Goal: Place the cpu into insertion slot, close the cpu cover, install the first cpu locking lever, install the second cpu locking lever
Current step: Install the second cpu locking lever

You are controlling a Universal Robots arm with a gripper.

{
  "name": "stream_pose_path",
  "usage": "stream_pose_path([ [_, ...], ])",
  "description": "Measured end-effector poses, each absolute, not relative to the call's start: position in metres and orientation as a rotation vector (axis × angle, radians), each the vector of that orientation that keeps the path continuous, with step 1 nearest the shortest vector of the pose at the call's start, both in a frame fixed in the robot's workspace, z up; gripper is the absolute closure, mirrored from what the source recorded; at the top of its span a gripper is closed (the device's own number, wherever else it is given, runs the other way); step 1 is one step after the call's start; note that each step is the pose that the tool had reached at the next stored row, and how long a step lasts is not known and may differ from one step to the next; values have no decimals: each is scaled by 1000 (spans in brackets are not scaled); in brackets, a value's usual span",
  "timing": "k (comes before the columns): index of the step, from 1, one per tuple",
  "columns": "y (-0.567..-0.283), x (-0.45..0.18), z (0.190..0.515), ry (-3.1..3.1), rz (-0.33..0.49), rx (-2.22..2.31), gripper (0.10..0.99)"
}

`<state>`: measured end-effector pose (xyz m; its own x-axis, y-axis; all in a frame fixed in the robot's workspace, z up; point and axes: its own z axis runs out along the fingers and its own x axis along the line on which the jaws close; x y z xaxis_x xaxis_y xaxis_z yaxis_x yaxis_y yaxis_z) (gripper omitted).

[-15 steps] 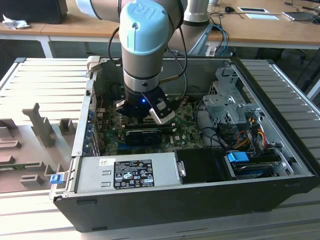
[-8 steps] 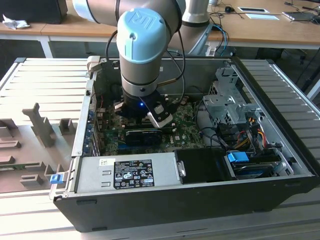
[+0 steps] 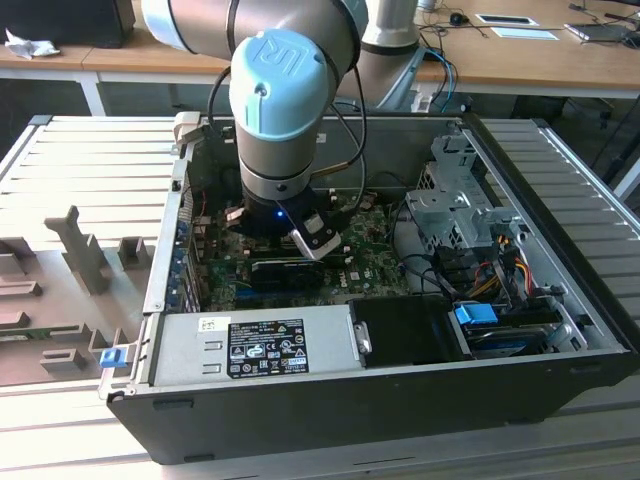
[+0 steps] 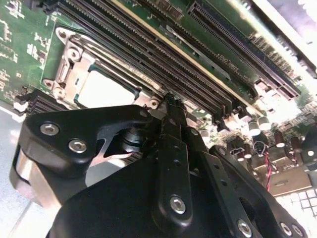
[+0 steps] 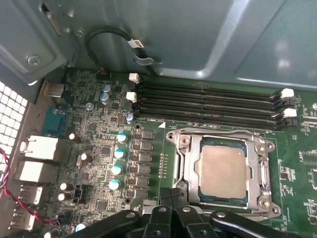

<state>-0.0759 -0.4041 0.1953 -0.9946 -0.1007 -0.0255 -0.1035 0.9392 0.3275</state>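
In the exterior view, the arm's gripper [image 3: 300, 232] reaches into the open computer case [image 3: 400, 400]. In the first wrist view, the cpu [image 5: 223, 171] sits in the insertion slot [image 5: 184, 163], cpu cover [image 5: 262, 173] down around it; the fingers meet, empty, at its seven o'clock edge. In the second wrist view, the cpu [image 4: 106, 89] lies at nine o'clock from the fingertips.

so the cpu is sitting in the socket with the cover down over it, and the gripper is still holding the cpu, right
Not quite. The cpu does sit in the insertion slot with the cpu cover down around it, but the gripper is not holding it: the first wrist view shows the gripper at the socket's edge, off the chip.
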Motion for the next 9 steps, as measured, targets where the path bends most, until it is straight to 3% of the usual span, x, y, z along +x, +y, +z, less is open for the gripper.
stream_pose_path([
  [9,-404,-76,205,3081,541,-166,980],
])
